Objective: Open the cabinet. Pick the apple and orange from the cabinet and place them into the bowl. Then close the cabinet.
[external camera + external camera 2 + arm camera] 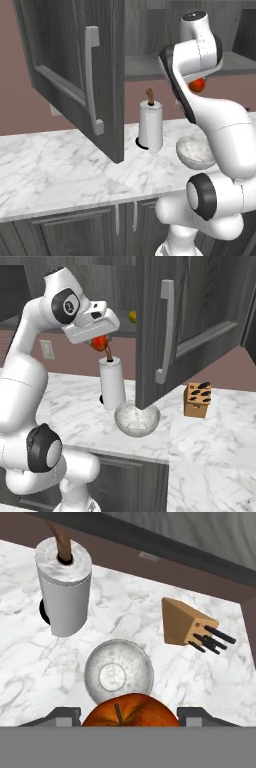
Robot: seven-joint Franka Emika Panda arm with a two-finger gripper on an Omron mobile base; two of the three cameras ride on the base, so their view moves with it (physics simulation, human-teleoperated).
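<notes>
My gripper [130, 718] is shut on the red apple [131, 711], which hangs in the air above the counter. Directly below it, a little further out in the hand view, sits the speckled whitish bowl [118, 668], with nothing in it. From the base views the apple [198, 85] [100, 343] hangs under the hand, above and in front of the bowl [194, 150] [136, 419]. The cabinet stands open, its dark grey doors [75, 65] [175, 326] swung out over the counter. The orange [132, 316] lies on the cabinet shelf behind the right door's edge.
A white paper-towel roll [151, 125] [112, 385] [64, 587] stands just left of the bowl. A wooden knife block [197, 399] [187, 624] sits to the bowl's right. The open right door's lower corner hangs high up, well to the right of the bowl.
</notes>
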